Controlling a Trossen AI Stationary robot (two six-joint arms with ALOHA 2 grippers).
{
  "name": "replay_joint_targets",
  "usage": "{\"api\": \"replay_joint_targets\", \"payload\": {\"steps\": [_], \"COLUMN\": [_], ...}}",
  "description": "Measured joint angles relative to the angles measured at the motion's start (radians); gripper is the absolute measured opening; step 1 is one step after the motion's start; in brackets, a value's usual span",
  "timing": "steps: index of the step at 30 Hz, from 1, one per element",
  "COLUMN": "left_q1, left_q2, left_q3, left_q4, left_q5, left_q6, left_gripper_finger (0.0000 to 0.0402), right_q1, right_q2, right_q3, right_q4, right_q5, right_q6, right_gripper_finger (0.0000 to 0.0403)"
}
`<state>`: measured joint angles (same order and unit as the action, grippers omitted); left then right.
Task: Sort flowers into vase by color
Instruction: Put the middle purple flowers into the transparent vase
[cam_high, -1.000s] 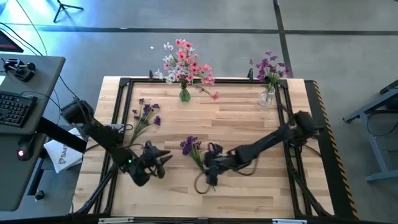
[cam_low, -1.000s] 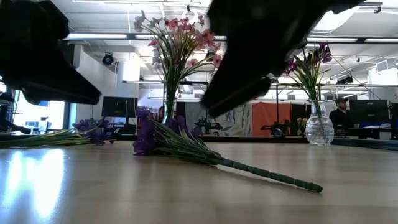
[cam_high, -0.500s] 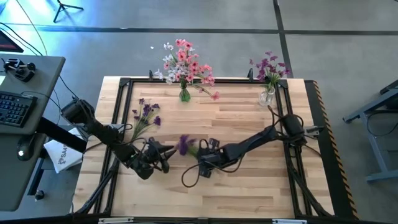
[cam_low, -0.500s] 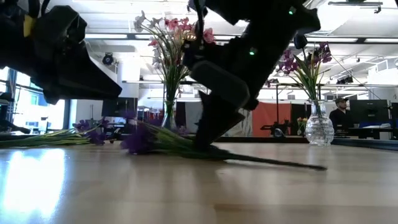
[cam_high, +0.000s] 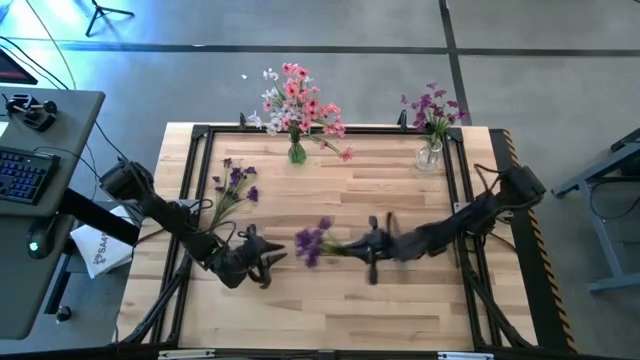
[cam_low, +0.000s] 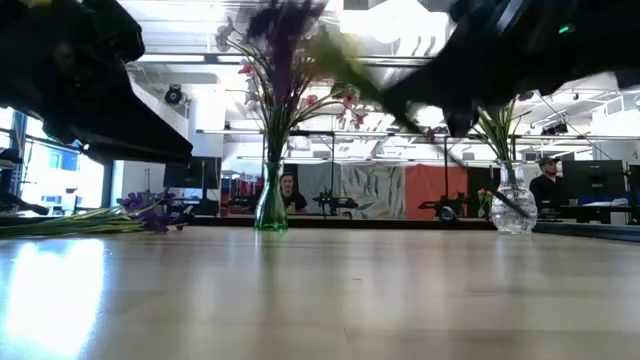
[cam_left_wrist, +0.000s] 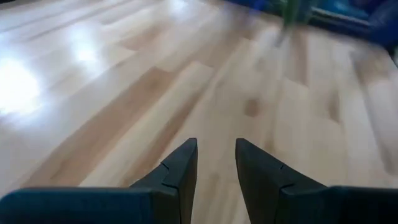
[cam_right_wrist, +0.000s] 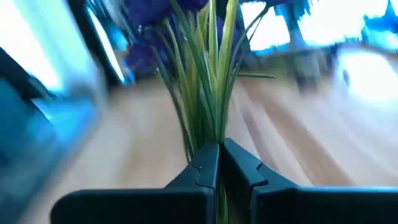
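My right gripper (cam_high: 368, 246) is shut on a bunch of purple flowers (cam_high: 314, 241) and holds it above the middle of the table. In the right wrist view its green stems (cam_right_wrist: 205, 93) fan out ahead of the fingers. A second purple bunch (cam_high: 234, 186) lies flat on the table at the left. A green vase (cam_high: 297, 152) with pink and white flowers stands at the far edge. A clear vase (cam_high: 429, 156) with purple flowers stands at the far right. My left gripper (cam_left_wrist: 216, 167) hovers open over bare wood at the near left. My right gripper pinches the bunch's green stems (cam_right_wrist: 210, 142) between its two fingers, well below the blossoms. The fingers come about level from the table's right side and lie along the stems. The bunch is lifted clear of the table, its blossoms (cam_low: 285, 22) pointing toward the table's left.
A black frame (cam_high: 200, 135) runs around the wooden tabletop. A desk with a keyboard (cam_high: 20, 170) stands beyond the left edge. Bare wood lies between the two vases and along the near edge.
My right gripper has shut on the stems of the purple bunch at the table's middle. It has risen and gone toward the right edge. The bunch has left the table and turned, so its stems now point right.
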<state>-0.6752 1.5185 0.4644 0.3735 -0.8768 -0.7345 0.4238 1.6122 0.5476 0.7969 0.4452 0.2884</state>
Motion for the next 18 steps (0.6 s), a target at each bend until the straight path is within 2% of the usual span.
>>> {"api": "replay_joint_targets", "payload": {"steps": [3, 6, 10, 14, 18], "left_q1": [0.015, 0.047, 0.098, 0.167, 0.219], "left_q2": [0.043, 0.109, 0.204, 0.277, 0.319], "left_q3": [0.000, 0.000, 0.046, 0.133, 0.228], "left_q4": [0.157, 0.395, 0.667, 0.766, 0.801], "left_q5": [0.063, 0.103, 0.121, 0.288, 0.434], "left_q6": [0.160, 0.383, 0.684, 0.973, 1.066], "left_gripper_finger": [0.0097, 0.0097, 0.0097, 0.0098, 0.0111], "right_q1": [0.003, 0.003, -0.001, -0.003, -0.001], "right_q2": [0.031, 0.085, 0.115, 0.171, 0.206], "right_q3": [-0.128, -0.156, -0.065, 0.066, 0.161], "right_q4": [0.488, 0.771, 0.744, 0.736, 0.720], "right_q5": [-0.050, -0.097, -0.146, -0.272, -0.363], "right_q6": [-0.101, -0.213, -0.305, -0.420, -0.493], "right_gripper_finger": [0.0003, 0.0003, 0.0002, 0.0002, 0.0001]}}
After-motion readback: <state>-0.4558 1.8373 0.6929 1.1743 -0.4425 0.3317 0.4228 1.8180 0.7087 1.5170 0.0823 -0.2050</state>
